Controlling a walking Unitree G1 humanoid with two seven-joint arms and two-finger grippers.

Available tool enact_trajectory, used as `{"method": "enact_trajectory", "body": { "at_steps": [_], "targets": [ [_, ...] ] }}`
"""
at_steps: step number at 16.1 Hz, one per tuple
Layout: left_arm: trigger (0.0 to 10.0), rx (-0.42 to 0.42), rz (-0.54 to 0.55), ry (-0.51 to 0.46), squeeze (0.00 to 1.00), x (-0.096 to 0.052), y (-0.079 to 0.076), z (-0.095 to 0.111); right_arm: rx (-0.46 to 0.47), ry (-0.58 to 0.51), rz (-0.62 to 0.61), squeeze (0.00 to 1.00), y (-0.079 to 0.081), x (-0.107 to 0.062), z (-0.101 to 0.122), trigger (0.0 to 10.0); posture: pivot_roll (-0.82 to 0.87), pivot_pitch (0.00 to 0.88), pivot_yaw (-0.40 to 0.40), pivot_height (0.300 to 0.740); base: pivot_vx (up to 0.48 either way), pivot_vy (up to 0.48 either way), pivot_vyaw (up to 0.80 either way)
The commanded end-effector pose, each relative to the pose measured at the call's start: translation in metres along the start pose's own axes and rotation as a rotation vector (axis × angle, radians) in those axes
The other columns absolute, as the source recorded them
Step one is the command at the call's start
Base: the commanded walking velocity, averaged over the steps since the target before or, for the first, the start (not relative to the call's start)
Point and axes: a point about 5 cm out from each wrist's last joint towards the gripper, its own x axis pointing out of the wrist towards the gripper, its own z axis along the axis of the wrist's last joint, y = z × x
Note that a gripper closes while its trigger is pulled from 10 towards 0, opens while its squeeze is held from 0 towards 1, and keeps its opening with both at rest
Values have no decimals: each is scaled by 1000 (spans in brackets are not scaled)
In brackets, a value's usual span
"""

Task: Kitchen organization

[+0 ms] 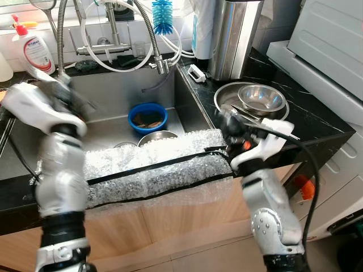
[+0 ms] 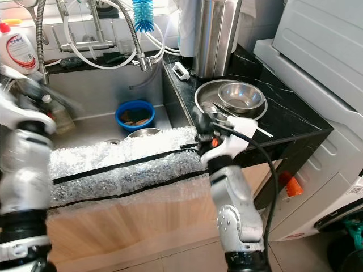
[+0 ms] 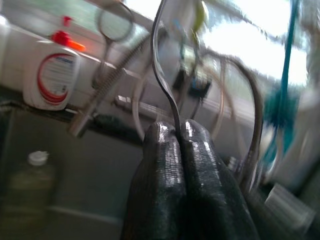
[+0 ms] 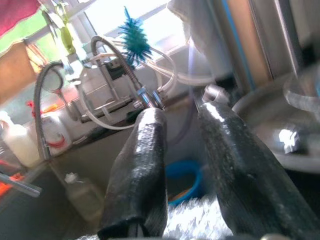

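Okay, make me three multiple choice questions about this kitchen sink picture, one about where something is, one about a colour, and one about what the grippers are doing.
1. Where is the blue bowl?
A. In the sink
B. On the black counter
C. On the floor

2. What colour is the bottle brush above the tap?
A. Red
B. Blue
C. Yellow

3. How is the left gripper?
A. Wide open
B. Shut on a thin metal utensil
C. Shut on a sponge

Answers: 1 A, it sits in the basin. 2 B, its bristles are blue. 3 B, the fingers press together around the handle.

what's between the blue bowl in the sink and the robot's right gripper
A round steel bowl sits just in front of the blue bowl, then the bubble-wrapped front edge of the sink runs across to the right gripper. The left eye view shows it best.
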Motion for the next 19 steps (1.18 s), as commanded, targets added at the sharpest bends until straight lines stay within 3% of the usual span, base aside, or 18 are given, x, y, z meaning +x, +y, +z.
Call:
{"method": "enact_trajectory", "body": {
  "at_steps": [1,4,7,8,9,13,14,15,16,17,19],
  "targets": [
    [10000,145,-28,9,0,-1,-5,-6,-87,-47,49,0,13,4,9,10000,-94,0,27,740,0,0,0],
    [10000,306,-86,99,0,-6,-10,-30,-154,-48,87,0,22,1,6,10000,-97,0,28,740,0,0,0],
    [10000,327,-80,134,0,-8,-5,-39,-207,-30,68,0,19,-5,0,10000,-97,0,30,740,0,0,0],
    [10000,391,-94,193,0,-9,-4,-50,-227,-17,50,0,16,-8,-4,10000,-99,0,32,740,0,0,0],
    [10000,403,-93,219,0,-10,-3,-56,-252,1,35,0,12,-11,-7,10000,-101,0,33,740,0,0,0],
    [10000,409,-95,257,0,-12,-5,-62,-275,19,2,0,6,-17,-10,10000,-101,0,35,740,0,0,0],
    [10000,409,-95,261,157,-13,-5,-63,-278,27,-7,0,5,-18,-12,10000,-101,0,36,740,0,0,0],
    [10000,407,-95,268,412,-14,-6,-65,-283,48,-31,0,2,-21,-16,10000,-101,0,36,740,0,0,0],
    [10000,406,-95,270,518,-14,-6,-66,-284,57,-42,0,0,-22,-17,10000,-99,0,36,740,0,0,0],
    [10000,404,-95,271,831,-15,-6,-66,-276,54,-49,0,-1,-22,-17,10000,-98,0,35,740,0,0,0],
    [10000,402,-94,278,820,-17,-6,-67,-279,60,-59,0,-3,-22,-18,10000,-98,0,34,740,0,0,0]
  ]
}}
